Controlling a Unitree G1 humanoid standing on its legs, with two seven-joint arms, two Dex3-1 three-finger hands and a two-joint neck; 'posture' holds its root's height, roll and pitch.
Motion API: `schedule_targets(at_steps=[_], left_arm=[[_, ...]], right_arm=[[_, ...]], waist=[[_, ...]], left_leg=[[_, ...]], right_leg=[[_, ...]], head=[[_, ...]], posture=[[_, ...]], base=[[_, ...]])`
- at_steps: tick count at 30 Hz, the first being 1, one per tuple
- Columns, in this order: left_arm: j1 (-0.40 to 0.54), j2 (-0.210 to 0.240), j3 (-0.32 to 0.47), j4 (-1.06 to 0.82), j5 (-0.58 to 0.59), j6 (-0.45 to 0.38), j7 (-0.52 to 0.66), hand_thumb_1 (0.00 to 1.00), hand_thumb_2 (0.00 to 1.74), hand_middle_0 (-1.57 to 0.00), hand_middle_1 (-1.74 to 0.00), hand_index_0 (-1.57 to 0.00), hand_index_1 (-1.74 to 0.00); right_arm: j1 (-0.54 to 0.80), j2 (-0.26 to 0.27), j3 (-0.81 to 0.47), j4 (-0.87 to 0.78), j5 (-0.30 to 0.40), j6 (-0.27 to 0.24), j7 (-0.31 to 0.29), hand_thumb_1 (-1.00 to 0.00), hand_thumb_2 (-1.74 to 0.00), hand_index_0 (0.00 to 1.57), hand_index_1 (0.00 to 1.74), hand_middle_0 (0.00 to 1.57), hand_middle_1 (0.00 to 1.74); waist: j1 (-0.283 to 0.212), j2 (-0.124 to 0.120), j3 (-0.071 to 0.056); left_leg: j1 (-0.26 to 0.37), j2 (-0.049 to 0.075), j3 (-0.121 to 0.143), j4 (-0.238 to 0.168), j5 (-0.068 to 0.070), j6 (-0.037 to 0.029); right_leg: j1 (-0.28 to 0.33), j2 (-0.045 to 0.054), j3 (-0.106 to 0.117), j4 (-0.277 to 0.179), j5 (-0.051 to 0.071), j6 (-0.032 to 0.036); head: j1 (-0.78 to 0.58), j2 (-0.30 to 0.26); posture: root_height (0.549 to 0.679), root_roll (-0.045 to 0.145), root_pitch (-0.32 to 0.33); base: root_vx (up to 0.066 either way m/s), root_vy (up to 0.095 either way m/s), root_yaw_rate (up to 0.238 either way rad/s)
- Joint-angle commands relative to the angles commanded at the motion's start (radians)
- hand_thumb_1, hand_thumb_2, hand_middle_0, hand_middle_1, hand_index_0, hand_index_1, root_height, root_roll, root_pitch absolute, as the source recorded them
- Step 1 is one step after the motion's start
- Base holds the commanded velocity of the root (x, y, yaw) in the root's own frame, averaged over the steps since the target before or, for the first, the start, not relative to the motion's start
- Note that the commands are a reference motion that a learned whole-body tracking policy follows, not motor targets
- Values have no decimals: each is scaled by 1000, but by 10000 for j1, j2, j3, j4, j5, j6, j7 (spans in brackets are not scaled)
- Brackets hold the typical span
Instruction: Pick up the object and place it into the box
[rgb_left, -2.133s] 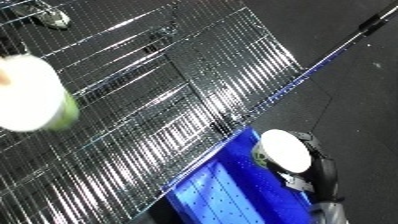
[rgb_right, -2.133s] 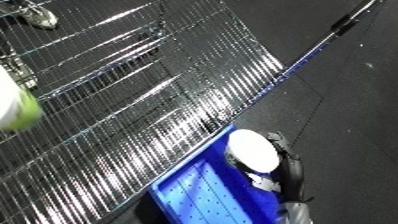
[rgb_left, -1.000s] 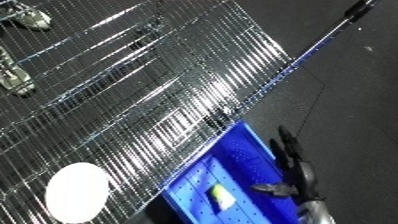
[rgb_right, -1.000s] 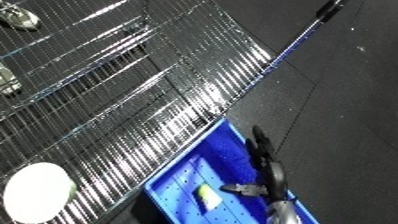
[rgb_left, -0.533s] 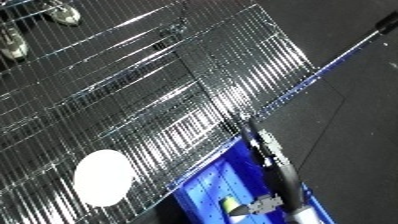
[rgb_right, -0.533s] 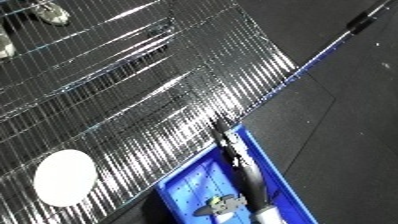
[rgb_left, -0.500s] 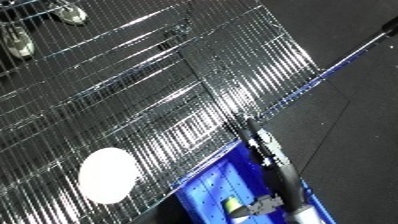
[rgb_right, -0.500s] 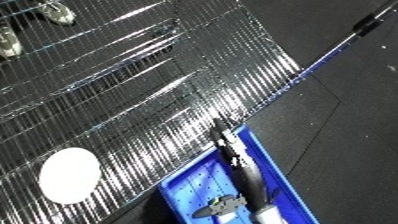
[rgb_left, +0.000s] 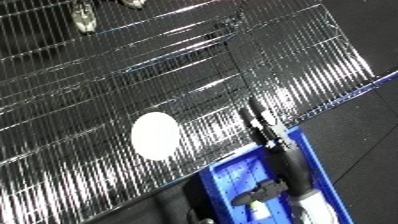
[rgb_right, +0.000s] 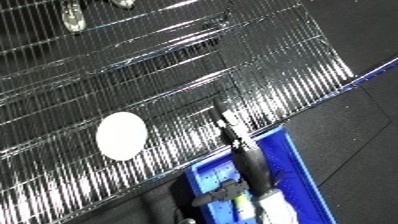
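Bin (rgb_left: 311, 165), blue, sits at the lower edge on the dark floor (rgb_left: 364, 120). The right robot hand (rgb_left: 266, 135) reaches over it, fingers straight, holding nothing. A pale object (rgb_right: 242, 206) lies inside the bin. Farther off spreads a wire rack (rgb_left: 107, 95) bearing a white disc (rgb_left: 156, 136).

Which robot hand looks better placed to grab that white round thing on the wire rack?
Probably the right. The right robot hand reaches up over the blue bin to the wire rack's edge, not far from the white round thing. The left robot hand barely shows at the bottom edge of both views.
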Motion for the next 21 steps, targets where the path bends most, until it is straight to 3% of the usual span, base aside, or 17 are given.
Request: schedule_targets(at_steps=[10,21], left_arm=[[174,118,-5,-180,79,323,-117,1000,1740,-1570,-1740,-1570,-1740],[178,224,-103,-102,72,488,-151,1000,1740,-1570,-1740,-1570,-1740]], right_arm=[[-257,151,264,487,80,251,134,0,0,0,0,0,0],[-828,204,447,1319,258,263,348,0,0,0,0,0,0]], waist=[[289,15,-82],[511,116,-123]], left_leg=[[2,-86,-59,290,-112,65],[-71,-181,-73,690,-225,114]], right_leg=[[-59,-145,-128,297,-63,22],[-224,-260,-194,759,-158,4]], head=[[-156,-546],[-108,-685]], posture=[[611,57,-8],[602,56,-31]], base=[[59,-10,105],[72,3,88]])
